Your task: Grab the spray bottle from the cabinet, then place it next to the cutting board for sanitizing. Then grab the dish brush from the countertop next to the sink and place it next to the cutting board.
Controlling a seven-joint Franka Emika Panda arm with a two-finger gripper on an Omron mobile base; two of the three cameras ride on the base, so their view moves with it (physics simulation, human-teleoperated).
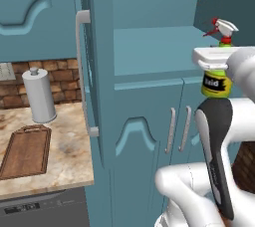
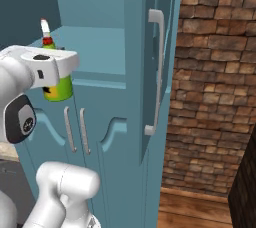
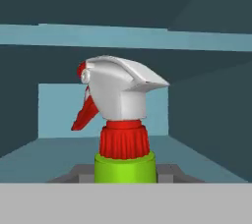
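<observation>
Closest to me, in the right of the left base view, the gripper [image 1: 215,74] has its jaws narrowed around the spray bottle [image 1: 217,83]. The hand view shows the green neck sitting between the finger tips with the red-and-white nozzle standing upright above. I judge it a grip, and the bottle is off the shelf.

Behind it, the cabinet [image 1: 149,47] fills the middle of the frame, door swung open, the bottle in the air in front of its shelf.

Farther off at lower left, the cutting board [image 1: 26,151] lies on the countertop [image 1: 69,151], near a paper-towel roll [image 1: 38,96].

So the first grab looks about done. Carrying the bottle to the board and the whole dish-brush errand remain.
</observation>
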